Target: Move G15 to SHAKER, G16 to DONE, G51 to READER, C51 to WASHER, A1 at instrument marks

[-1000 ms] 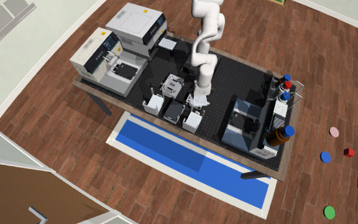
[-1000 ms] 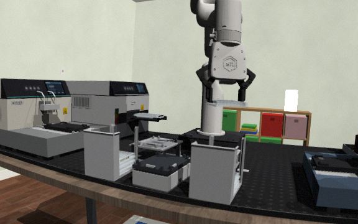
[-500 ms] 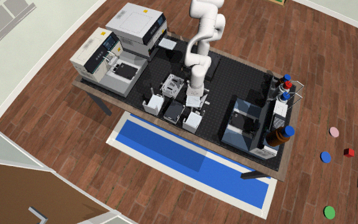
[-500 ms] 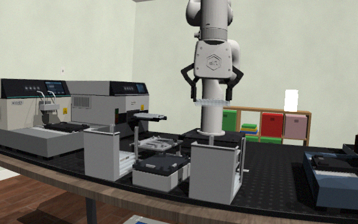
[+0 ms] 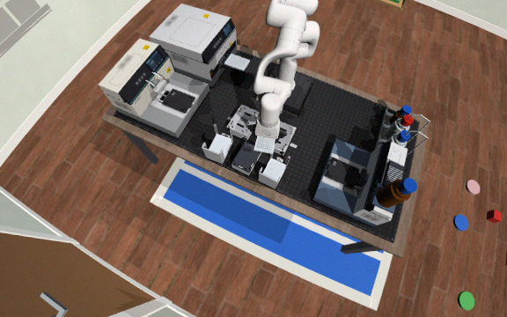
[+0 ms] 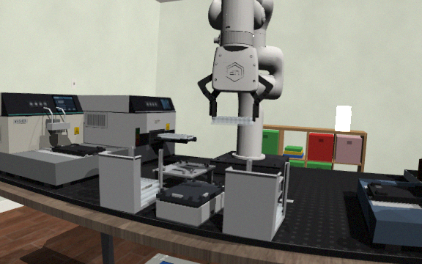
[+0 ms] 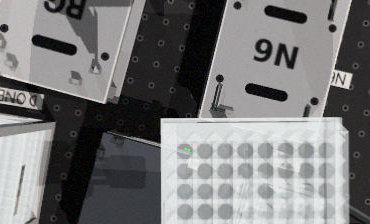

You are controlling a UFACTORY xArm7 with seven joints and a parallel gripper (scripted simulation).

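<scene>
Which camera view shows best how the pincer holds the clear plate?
The exterior view: the pincer grips the level clear plate by both long sides, high above the deck. The wrist view shows only its wells; the top view shows a small white patch.

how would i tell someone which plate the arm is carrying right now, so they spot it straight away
Start at the tall white arm standing mid-deck and follow it down to its black-fingered gripper. Clamped there by its two long sides is a clear multiwell plate, level and high above the nests. It is the only plate in mid-air; every other one sits on an instrument or in a rack.
</scene>
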